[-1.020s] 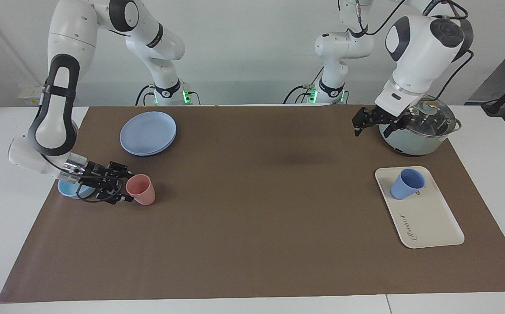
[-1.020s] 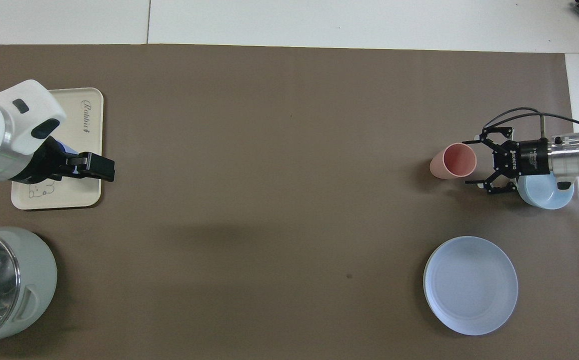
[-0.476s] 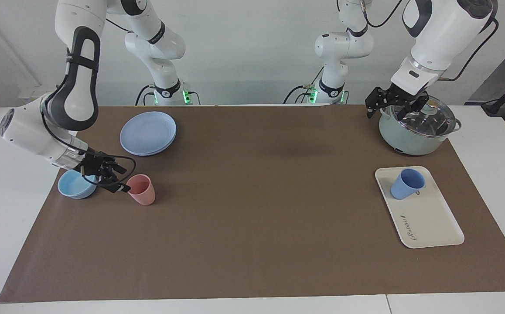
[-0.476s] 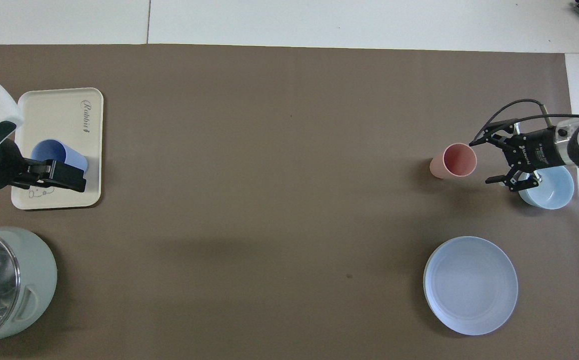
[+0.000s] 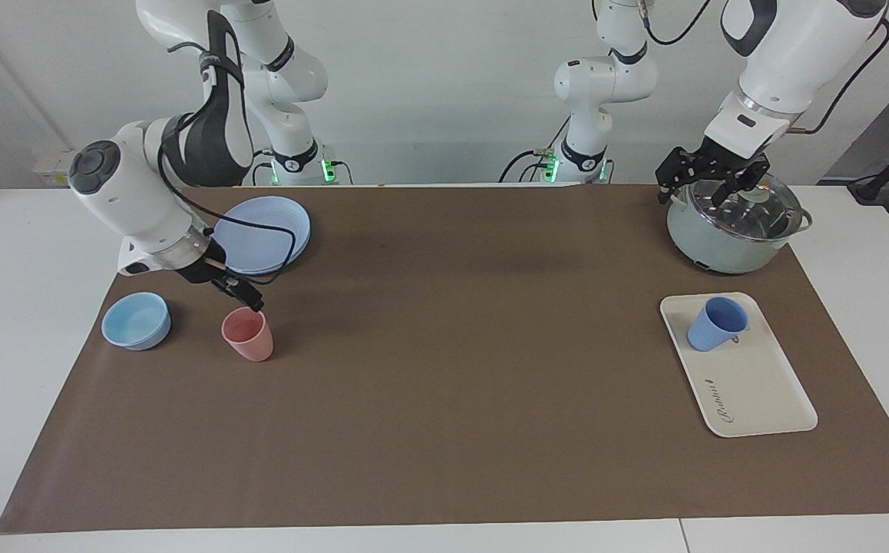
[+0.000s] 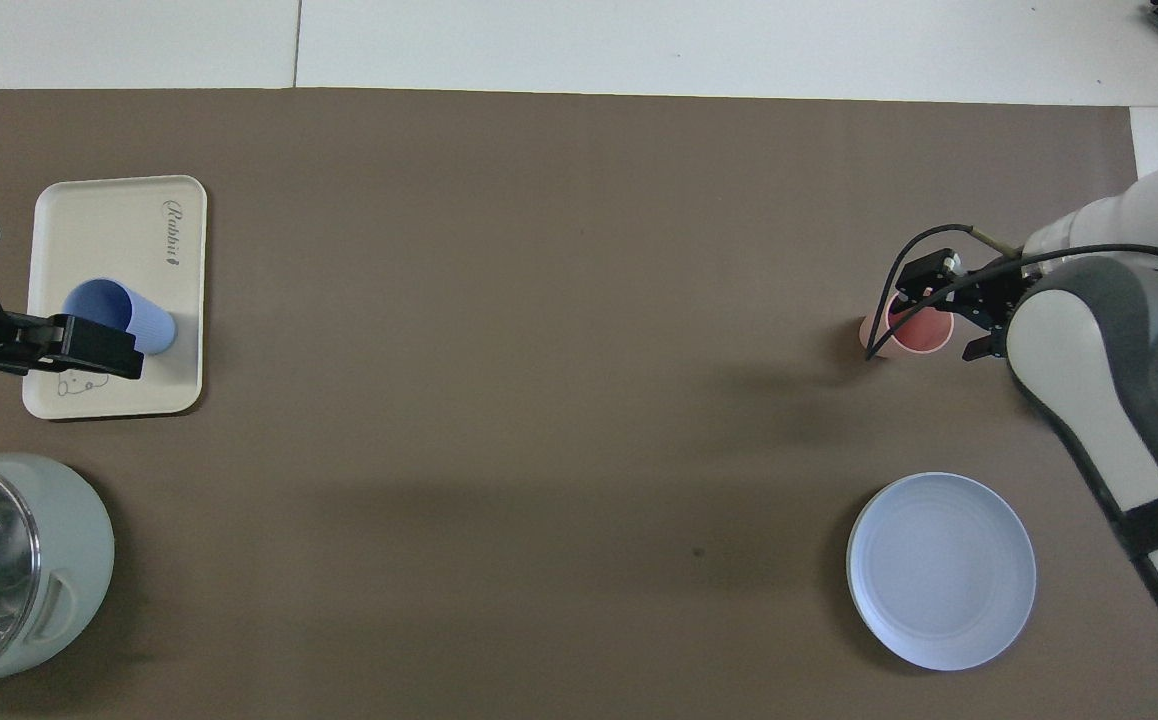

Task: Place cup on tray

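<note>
The blue ribbed cup (image 5: 715, 324) stands on the cream-white tray (image 5: 759, 392), at the tray's end nearer the robots. It also shows in the overhead view (image 6: 119, 310) on the tray (image 6: 119, 225). My left gripper (image 5: 709, 178) is open and empty, raised over the tray, apart from the cup. My right gripper (image 5: 239, 292) is open and empty, just over the pink cup (image 5: 247, 335) at the right arm's end of the table.
A grey-green pot with a glass lid (image 5: 736, 226) stands nearer the robots than the tray. A round blue plate (image 5: 260, 233) and a light-blue bowl (image 5: 136, 320) flank the pink cup. A brown mat (image 5: 452, 346) covers the table.
My left gripper has risen higher over the tray, leaving the cup standing. My right gripper has swung up from beside the pink cup and bowl to over the pink cup.
</note>
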Controlling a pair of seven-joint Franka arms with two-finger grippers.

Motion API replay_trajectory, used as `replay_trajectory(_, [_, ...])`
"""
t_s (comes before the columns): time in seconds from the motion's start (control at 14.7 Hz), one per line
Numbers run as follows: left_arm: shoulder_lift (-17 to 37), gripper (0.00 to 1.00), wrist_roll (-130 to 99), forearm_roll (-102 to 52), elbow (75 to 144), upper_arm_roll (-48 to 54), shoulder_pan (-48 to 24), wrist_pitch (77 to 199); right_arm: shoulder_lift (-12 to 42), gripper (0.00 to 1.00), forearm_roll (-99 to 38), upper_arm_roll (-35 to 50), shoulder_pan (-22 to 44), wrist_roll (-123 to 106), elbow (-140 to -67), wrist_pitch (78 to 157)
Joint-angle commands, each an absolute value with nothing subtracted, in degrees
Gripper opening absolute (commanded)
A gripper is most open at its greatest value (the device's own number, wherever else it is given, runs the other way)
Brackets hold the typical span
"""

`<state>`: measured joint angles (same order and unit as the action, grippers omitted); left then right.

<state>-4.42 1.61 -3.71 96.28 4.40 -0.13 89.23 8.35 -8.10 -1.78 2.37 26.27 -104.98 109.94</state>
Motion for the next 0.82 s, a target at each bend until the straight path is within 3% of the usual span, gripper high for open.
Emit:
replay_trajectory(0.0, [-5.62, 1.00, 2.46, -2.55, 98.08, 4.66, 0.18, 88.77, 5.19, 0.98, -0.12, -1.67, 7.27, 18.75, -106.17, 109.43])
replay_trajectory(0.48, [-5.71, 1.00, 2.11, -2.55, 98.09, 4.66, 0.18, 88.77, -2.71, 0.98, 2.46, -1.76, 8.97, 16.79, -105.29, 106.80])
replay_trajectory(0.75, [-5.71, 1.00, 2.11, -2.55, 98.09, 4.66, 0.26, 88.77, -1.15, 0.98, 1.94, -2.37, 6.52, 12.41, -97.40, 101.96])
